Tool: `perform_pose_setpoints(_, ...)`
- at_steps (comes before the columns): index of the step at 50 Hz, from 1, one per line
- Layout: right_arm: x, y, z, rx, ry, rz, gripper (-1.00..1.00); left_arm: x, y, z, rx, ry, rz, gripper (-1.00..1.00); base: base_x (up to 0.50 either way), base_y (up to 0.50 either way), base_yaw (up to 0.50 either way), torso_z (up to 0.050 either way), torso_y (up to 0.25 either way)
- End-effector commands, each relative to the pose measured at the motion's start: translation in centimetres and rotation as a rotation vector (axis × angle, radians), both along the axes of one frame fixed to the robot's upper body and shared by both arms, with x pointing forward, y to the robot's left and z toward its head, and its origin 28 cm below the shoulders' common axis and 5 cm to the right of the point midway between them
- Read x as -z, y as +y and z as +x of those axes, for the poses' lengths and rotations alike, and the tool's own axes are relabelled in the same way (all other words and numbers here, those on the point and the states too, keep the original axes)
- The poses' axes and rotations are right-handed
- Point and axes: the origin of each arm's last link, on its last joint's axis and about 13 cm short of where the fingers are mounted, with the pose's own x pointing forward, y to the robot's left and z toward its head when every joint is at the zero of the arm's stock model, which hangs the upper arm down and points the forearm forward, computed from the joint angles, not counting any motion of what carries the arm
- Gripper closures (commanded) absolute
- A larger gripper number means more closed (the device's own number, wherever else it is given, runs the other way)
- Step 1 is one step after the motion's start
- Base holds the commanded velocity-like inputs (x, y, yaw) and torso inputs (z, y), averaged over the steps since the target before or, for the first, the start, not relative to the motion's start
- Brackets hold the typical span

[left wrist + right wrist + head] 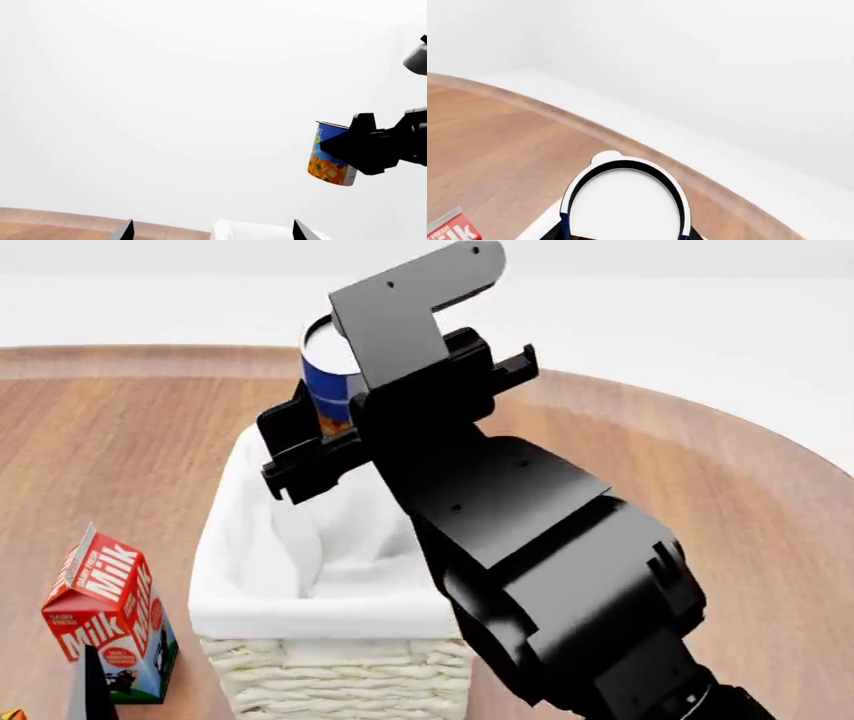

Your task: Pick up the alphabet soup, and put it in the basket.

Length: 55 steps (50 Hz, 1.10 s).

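Head view shows the right gripper (pixel 324 430) clamped on the alphabet soup (pixel 328 375), holding the can in the air above the far end of the basket (pixel 340 665). The can stands roughly upright in the grip, its pale top facing up and its blue label showing between the black jaw parts. The right arm (pixel 534 550) crosses the frame from the lower right and covers the basket's right side. The basket sits on the round wooden table (pixel 120 460), its white cloth lining (pixel 314 560) folded over the woven rim. A red and white milk carton (pixel 104 615) stands on the table just beside the basket, on the robot's left.

From the left wrist camera, the soup can (pixel 328 160) hangs clear of any surface against a white background, tilted slightly, its yellow-orange lower label visible and the right gripper (pixel 347 150) pinching it from the side. Two dark fingertips (pixel 123 231) of the left gripper (pixel 212 232) stand well apart with nothing between them, so that hand is spread and holds nothing. A strip of the table (pixel 60 225) and a patch of white lining (pixel 253 231) lie beyond them.

From the right wrist camera, the can's top (pixel 624 200) fills the lower middle of the frame, over the table (pixel 494 150), with a corner of the milk carton (pixel 454 231) in view.
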Motion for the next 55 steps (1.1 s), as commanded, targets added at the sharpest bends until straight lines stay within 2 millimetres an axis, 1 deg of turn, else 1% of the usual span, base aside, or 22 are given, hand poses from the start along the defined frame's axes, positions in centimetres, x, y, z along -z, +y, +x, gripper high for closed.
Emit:
perform_pose_setpoints(1, -1.6, 0.6, 1.7, 0.047, 0.043, -0.004, 1.0, 0.1, -0.1, 0.0, 0.002, 0.006, 0.004, -1.0, 0.0, 0.0, 0.0, 0.0, 0.0)
perform_pose_setpoints(4, -1.7, 0.9, 2.0, 0.058, 0.067, -0.009, 1.0, 0.1, -0.1, 0.1, 0.002, 0.008, 0.008, -1.0, 0.0, 0.0, 0.0, 0.0, 0.0)
perform_pose_setpoints(7, -1.8, 1.1, 2.4, 0.05, 0.095, 0.033, 1.0, 0.0, -0.1, 0.0, 0.003, 0.007, 0.008, -1.0, 0.0, 0.0, 0.0, 0.0, 0.003)
perform_pose_setpoints(19, -0.7, 1.7, 4.2, 0.093, 0.183, 0.061, 1.0, 0.0, -0.1, 0.0, 0.005, 0.002, 0.008, -1.0, 0.0, 0.0, 0.0, 0.0, 0.0)
perform_pose_setpoints(23, -0.6, 1.8, 4.1, 0.087, 0.187, 0.069, 1.0, 0.0, -0.1, 0.0, 0.01, 0.002, 0.013, -1.0, 0.0, 0.0, 0.0, 0.0, 0.002)
perform_pose_setpoints(31, -1.3, 1.9, 3.9, 0.084, 0.185, 0.076, 1.0, 0.0, -0.1, 0.1, 0.014, 0.006, 0.015, -1.0, 0.0, 0.0, 0.0, 0.001, 0.0)
perform_pose_setpoints(35, -1.3, 2.0, 3.7, 0.079, 0.176, 0.064, 1.0, 0.0, -0.1, 0.1, 0.017, 0.009, 0.011, -1.0, 0.0, 0.0, 0.0, 0.0, 0.003)
perform_pose_setpoints(41, -1.1, 2.1, 3.7, 0.079, 0.173, 0.051, 1.0, 0.1, -0.1, 0.0, 0.024, 0.031, 0.012, -1.0, 0.0, 0.0, 0.0, 0.0, 0.0)
perform_pose_setpoints(46, -0.6, 2.1, 3.9, 0.078, 0.179, 0.046, 1.0, 0.2, -0.2, -0.1, 0.018, 0.035, 0.048, -1.0, 0.0, 0.0, 0.0, 0.0, 0.0)
perform_pose_setpoints(55, -0.4, 2.0, 4.0, 0.076, 0.182, 0.043, 1.0, 0.0, -0.2, -0.3, 0.013, -0.006, 0.072, -1.0, 0.0, 0.0, 0.0, 0.0, 0.001)
